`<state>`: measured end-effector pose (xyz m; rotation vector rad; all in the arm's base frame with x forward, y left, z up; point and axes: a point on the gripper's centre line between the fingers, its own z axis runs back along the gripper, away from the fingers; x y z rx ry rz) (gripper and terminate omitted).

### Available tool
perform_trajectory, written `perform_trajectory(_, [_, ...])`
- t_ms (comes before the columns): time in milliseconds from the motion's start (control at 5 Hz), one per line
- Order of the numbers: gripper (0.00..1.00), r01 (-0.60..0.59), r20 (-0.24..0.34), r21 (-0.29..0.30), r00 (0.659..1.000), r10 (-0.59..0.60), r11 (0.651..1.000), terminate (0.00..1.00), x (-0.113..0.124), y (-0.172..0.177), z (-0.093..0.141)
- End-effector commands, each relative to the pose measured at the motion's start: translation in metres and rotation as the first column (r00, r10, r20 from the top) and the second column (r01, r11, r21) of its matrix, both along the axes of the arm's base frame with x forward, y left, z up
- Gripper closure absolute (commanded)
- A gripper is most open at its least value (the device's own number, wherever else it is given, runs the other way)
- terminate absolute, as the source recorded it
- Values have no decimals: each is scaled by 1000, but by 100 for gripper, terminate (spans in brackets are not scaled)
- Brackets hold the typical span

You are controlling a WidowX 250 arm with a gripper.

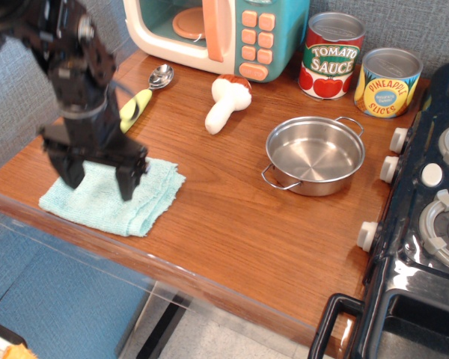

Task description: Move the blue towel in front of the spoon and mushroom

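Blue towel (108, 198) lies flat near the front left corner of the bench (232, 217), one edge rumpled up toward the right. It sits on the near side of the spoon (142, 96), whose yellow-green handle angles toward the towel and whose silver bowl points back at the toy microwave (217, 30). Mushroom (226, 103) lies on its side further right, cap toward the microwave; the towel is offset left of it, more squarely before the spoon than before the mushroom.

Pincer (97, 176) hangs over the towel's back half, two dark fingers spread wide and pointing down, nothing between them. Released, by the look of it. The image is motion-blurred there, so whether the tips touch the cloth cannot be told.

Judgement: placement looks essentially made. The cloth is on the bench with no fold gripped, and it occupies the front strip that the task names. Spread fingers fit a let-go.

Further out: steel pot (314, 155) well apart to the right, empty. Tomato sauce can (331, 56) and pineapple can (389, 82) stand upright at the back. Toy stove (426, 224) fills the right edge. None of these crowd the towel.
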<state>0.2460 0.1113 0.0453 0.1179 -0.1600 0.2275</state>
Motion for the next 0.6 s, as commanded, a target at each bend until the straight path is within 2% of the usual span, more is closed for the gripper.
perform_trajectory(0, [0,81,-14,12,997,-81,997,0,5,1,29])
perform_trajectory(200, [0,81,-14,12,997,-81,997,0,5,1,29])
perform_trajectory(400, [0,81,-14,12,997,-81,997,100,5,1,29])
